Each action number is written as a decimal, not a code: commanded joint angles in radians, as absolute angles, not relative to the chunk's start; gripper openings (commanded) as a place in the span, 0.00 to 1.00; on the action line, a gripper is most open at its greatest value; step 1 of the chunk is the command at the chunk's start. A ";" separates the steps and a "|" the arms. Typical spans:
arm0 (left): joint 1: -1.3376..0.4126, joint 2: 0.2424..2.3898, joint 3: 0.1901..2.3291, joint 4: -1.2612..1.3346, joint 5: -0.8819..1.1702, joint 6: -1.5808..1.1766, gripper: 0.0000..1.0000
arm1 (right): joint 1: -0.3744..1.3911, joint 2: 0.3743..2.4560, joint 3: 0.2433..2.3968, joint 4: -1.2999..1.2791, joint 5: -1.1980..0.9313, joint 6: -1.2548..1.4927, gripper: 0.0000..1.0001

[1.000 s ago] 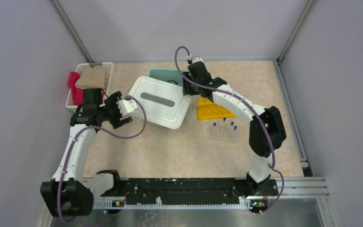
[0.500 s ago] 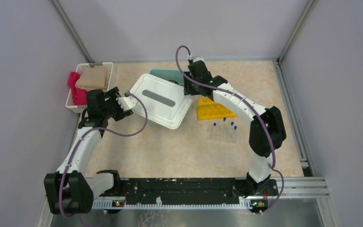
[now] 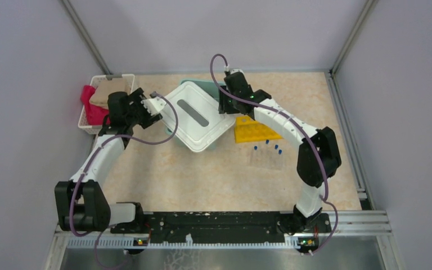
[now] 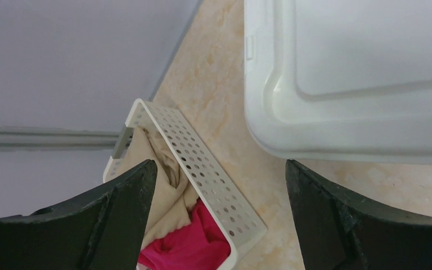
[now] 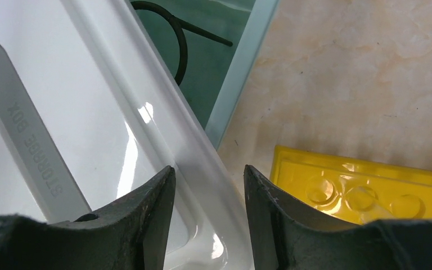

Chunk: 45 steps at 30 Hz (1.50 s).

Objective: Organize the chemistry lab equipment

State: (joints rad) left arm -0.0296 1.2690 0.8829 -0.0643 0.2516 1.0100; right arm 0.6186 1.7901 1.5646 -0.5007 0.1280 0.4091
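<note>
A white storage-box lid [image 3: 202, 116] lies askew over a teal box [image 3: 194, 85]. My right gripper [image 3: 226, 108] is at the lid's right edge. In the right wrist view its jaws [image 5: 208, 174] are shut on the lid's rim [image 5: 202, 152]. Inside the teal box [image 5: 233, 67] lies the black wire ring [image 5: 175, 35]. The yellow tube rack [image 3: 252, 131] sits just right of the lid. Several blue-capped test tubes [image 3: 268, 142] lie in front of the rack. My left gripper [image 3: 156, 104] hangs open beside the lid's left corner. Nothing is between its fingers [image 4: 219, 174].
A white perforated basket [image 3: 98, 90] with red and tan cloths stands at the back left, right under my left gripper in the wrist view [image 4: 202, 163]. Grey walls and metal rails close in the table on three sides.
My left arm swung toward the back. The lid's left corner went with it, so the lid turned further over the teal box. My right gripper barely moved.
</note>
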 commanded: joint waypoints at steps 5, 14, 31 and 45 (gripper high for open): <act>-0.082 1.336 0.972 0.025 0.223 0.957 0.91 | 0.607 1.674 1.545 -0.475 0.085 0.444 0.47; -0.115 1.462 1.073 0.025 0.169 0.937 0.91 | 0.609 1.658 1.528 -0.497 0.055 0.468 0.47; -0.058 1.504 1.356 -0.325 0.225 0.655 0.94 | 0.574 1.689 1.675 -0.588 0.117 0.394 0.52; -0.041 1.364 1.273 -0.544 0.530 0.344 0.92 | 0.569 1.860 1.789 -0.605 0.097 0.372 0.51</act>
